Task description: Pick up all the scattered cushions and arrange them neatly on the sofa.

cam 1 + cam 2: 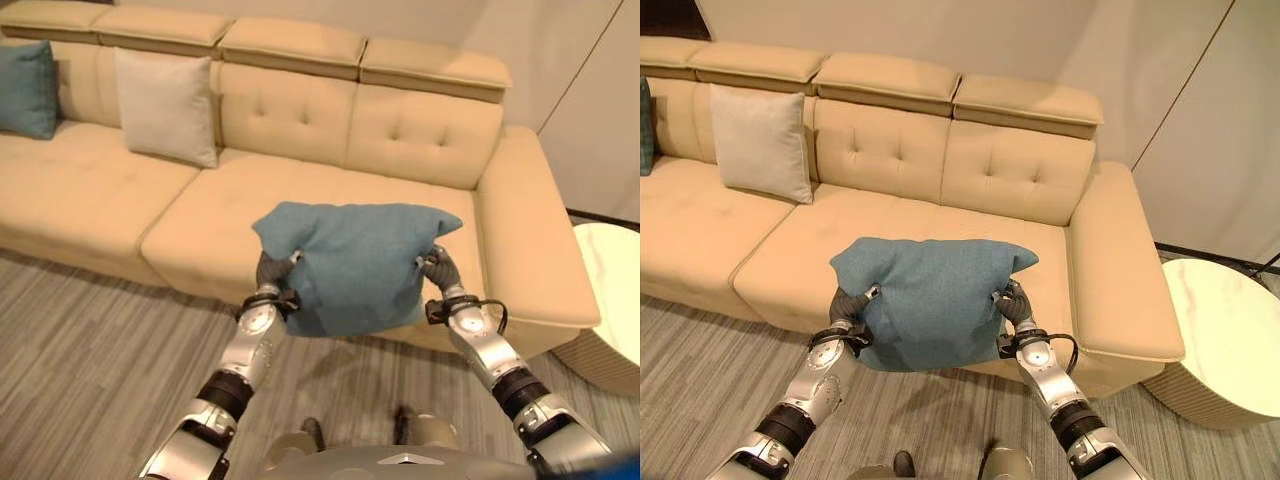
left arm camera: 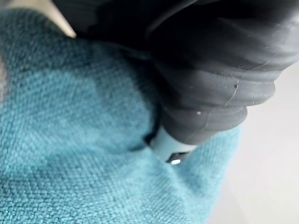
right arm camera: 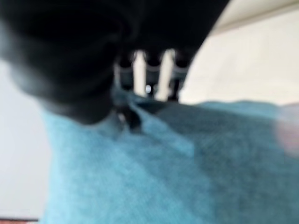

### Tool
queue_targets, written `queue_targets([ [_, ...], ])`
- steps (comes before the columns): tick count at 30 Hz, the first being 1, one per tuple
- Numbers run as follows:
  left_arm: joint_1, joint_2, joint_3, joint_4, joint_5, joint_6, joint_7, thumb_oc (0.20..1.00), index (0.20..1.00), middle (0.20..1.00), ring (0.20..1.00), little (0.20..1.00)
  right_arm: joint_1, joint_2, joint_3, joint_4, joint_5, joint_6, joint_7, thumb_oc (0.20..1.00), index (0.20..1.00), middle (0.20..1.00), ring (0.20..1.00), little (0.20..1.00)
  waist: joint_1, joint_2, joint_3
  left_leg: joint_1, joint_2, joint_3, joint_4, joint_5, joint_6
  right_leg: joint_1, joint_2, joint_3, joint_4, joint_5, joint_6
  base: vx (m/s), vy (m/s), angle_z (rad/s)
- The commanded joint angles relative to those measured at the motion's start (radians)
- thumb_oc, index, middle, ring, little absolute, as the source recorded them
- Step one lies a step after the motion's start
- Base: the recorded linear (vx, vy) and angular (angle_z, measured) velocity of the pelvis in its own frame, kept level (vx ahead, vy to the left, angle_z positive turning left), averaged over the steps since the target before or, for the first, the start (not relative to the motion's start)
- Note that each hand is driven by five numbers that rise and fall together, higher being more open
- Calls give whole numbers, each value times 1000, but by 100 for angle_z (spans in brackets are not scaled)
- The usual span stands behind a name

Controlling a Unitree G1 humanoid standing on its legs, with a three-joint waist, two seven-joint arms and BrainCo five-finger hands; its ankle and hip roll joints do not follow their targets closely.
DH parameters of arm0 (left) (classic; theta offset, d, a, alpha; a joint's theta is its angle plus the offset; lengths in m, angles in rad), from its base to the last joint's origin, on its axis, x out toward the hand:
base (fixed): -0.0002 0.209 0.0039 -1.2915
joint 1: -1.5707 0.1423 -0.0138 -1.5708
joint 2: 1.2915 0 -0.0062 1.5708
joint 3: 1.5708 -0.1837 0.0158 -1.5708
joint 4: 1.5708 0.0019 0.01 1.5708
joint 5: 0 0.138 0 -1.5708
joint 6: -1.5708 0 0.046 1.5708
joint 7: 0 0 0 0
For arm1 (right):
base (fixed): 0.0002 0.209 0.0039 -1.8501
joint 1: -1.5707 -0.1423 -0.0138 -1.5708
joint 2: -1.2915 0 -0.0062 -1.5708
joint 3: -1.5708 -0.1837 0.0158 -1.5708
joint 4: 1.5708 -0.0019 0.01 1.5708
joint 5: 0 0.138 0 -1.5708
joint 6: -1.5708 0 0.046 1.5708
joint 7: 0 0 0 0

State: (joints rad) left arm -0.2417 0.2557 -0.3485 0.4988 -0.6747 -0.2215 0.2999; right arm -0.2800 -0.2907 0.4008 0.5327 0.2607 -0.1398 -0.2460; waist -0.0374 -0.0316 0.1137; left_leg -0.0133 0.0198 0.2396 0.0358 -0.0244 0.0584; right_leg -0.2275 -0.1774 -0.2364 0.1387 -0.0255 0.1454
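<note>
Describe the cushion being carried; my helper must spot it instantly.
Start at the long beige tufted sofa. In front of its seat, the teal woven fabric cushion hangs between the left hand and right hand. The white cushion and another teal cushion lean on the backrest.

No text, label, number or sign can be read anywhere here.

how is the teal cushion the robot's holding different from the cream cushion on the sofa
The teal cushion is blue-green; the cream cushion is off-white. The teal cushion is held up in front of the sofa, squeezed between the left robot hand and the right robot hand, while the cream cushion leans upright against the sofa's backrest, untouched. The teal cushion looks crumpled; the cream cushion keeps a flat, square face. Both are plain fabric cushions.
</note>
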Motion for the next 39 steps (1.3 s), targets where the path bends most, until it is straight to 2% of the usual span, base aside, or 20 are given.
queue_targets([
  [1, -123, -88, -94, -79, 70, -78, -102, 200, 200, 200, 200, 200, -138, 53, -6, -102, -26, -105, 27, 200, 200, 200, 200, 200, -8, -13, -24, 79, -13, -3, 73, -70, -91, 96, 33, 4, -1, 89, 15, 264, -124, 64],
  [2, -118, -104, -96, -73, 55, -78, -124, 200, 200, 200, 200, 200, -122, 38, -20, -104, -26, -104, 31, 200, 200, 200, 200, 200, -16, -20, -37, 68, -6, 10, 120, -76, -117, 137, 33, -33, -28, 79, 5, 114, -50, 69],
  [3, -118, -104, -96, -73, 55, -78, -124, 200, 200, 200, 200, 200, -121, 38, -20, -105, -26, -104, 31, 200, 200, 200, 200, 200, -18, -19, -37, 65, -5, 7, 125, -78, -118, 138, 33, -37, -30, 80, 4, 241, -161, 74],
  [4, -120, -113, -104, -67, 46, -75, -132, 200, 200, 200, 200, 200, -106, 25, -34, -107, -11, -107, 31, 200, 200, 200, 200, 200, -32, -33, -42, 28, 31, 38, 234, -60, -154, 177, 37, -64, -40, 62, -14, 122, -117, 73],
  [7, -122, -120, -110, -67, 34, -70, -133, 200, 200, 200, 200, 200, -100, 21, -39, -112, -2, -110, 30, 200, 200, 200, 200, 200, -38, -39, -37, -7, 73, 54, 326, -35, -182, 205, 43, -91, -44, 41, -33, 130, -112, 55],
  [8, -127, -122, -119, -67, 28, -67, -132, 200, 200, 200, 200, 200, -95, 23, -38, -116, 9, -110, 27, 200, 200, 200, 200, 200, -43, -42, -35, -18, 105, 74, 309, -21, -179, 212, 45, -98, -47, 30, -37, 97, -79, 38],
  [10, -133, -120, -123, -64, 38, -64, -133, 200, 200, 200, 200, 200, -93, 25, -39, -114, 15, -114, 27, 200, 200, 200, 200, 200, -40, -49, -39, -53, 121, 83, 255, -29, -165, 232, 52, -96, -74, 24, -40, 139, -24, 18],
  [12, -136, -115, -126, -66, 50, -61, -123, 200, 200, 200, 200, 200, -99, 34, -33, -103, 11, -117, 20, 200, 200, 200, 200, 200, -24, -45, -46, -110, 144, 43, 129, 64, -164, 242, 87, -67, -83, 11, -41, 190, 23, 5],
  [17, -133, -110, -121, -74, 47, -61, -117, 200, 200, 200, 200, 200, -95, 41, -23, -99, 14, -119, 22, 200, 200, 200, 200, 200, -5, -52, -33, -149, 182, 45, 53, 159, -187, 278, 120, -30, -77, -23, -55, 178, 45, -13],
  [21, -130, -95, -119, -85, 50, -65, -124, 200, 200, 200, 200, 200, -95, 52, -32, -98, 16, -119, 24, 200, 200, 200, 200, 200, -1, -49, -47, -108, 156, 84, 64, 117, -165, 289, 100, -11, -35, -41, -33, 251, 166, -54],
  [24, -129, -84, -113, -102, 48, -66, -111, 200, 200, 200, 200, 200, -113, 69, -23, -109, -4, -109, 24, 200, 200, 200, 200, 200, 7, -44, -31, -72, 123, 139, 95, 48, -109, 208, 27, -9, 179, 23, 27, 179, 244, -43],
  [25, -129, -84, -113, -102, 48, -66, -111, 200, 200, 200, 200, 200, -113, 69, -23, -109, -4, -109, 24, 200, 200, 200, 200, 200, 7, -44, -31, -72, 123, 139, 95, 48, -109, 208, 27, -8, 179, 23, 27, 158, 235, -67],
  [26, -133, -76, -109, -104, 55, -67, -107, 200, 200, 200, 200, 200, -126, 79, -21, -112, -1, -109, 28, 200, 200, 200, 200, 200, 3, -29, -17, -35, 110, 162, 93, 25, -83, 159, -6, -22, 301, 70, 50, 100, 151, -34],
  [27, -134, -76, -109, -104, 55, -67, -107, 200, 200, 200, 200, 200, -126, 79, -21, -112, -1, -109, 28, 200, 200, 200, 200, 200, 4, -30, -16, -34, 108, 163, 93, 25, -83, 157, -7, -20, 303, 68, 50, 219, 305, -34],
  [28, -131, -72, -98, -108, 61, -66, -101, 200, 200, 200, 200, 200, -124, 88, -17, -108, -1, -105, 30, 200, 200, 200, 200, 200, 6, -14, -7, 4, 91, 182, 91, -8, -61, 122, -58, -86, 387, 74, 41, 275, 242, -30],
  [29, -123, -70, -87, -114, 62, -67, -98, 200, 200, 200, 200, 200, -124, 90, -12, -107, -5, -101, 34, 200, 200, 200, 200, 200, 15, -13, -9, 38, 69, 184, 89, -47, -65, 122, -109, -146, 366, 63, 46, 397, 256, -37],
  [31, -102, -72, -72, -108, 62, -62, -112, 200, 200, 200, 200, 200, -126, 78, -7, -106, -12, -97, 47, 200, 200, 200, 200, 200, 7, 1, -14, 76, 48, 180, 56, -57, -71, 92, -109, -179, 228, 48, 26, 299, 45, -44],
  [35, -87, -82, -59, -102, 74, -59, -119, 200, 200, 200, 200, 200, -122, 75, -11, -111, -20, -100, 50, 200, 200, 200, 200, 200, 0, 9, -26, 108, 43, 197, 25, -63, -98, 60, -109, -266, 9, 117, 43, 185, -68, -29],
  [36, -79, -88, -61, -101, 71, -58, -114, 200, 200, 200, 200, 200, -106, 61, -17, -126, -28, -97, 45, 200, 200, 200, 200, 200, -17, 4, -24, 111, 37, 178, 37, -80, -96, 63, -94, -204, 15, 116, 49, 225, -90, -14],
  [39, -77, -96, -67, -95, 68, -61, -127, 200, 200, 200, 200, 200, -97, 55, -21, -127, -32, -97, 45, 200, 200, 200, 200, 200, -18, -2, -32, 120, 34, 186, 57, -107, -97, 73, -103, -203, 16, 136, 57, 190, -56, 31],
])
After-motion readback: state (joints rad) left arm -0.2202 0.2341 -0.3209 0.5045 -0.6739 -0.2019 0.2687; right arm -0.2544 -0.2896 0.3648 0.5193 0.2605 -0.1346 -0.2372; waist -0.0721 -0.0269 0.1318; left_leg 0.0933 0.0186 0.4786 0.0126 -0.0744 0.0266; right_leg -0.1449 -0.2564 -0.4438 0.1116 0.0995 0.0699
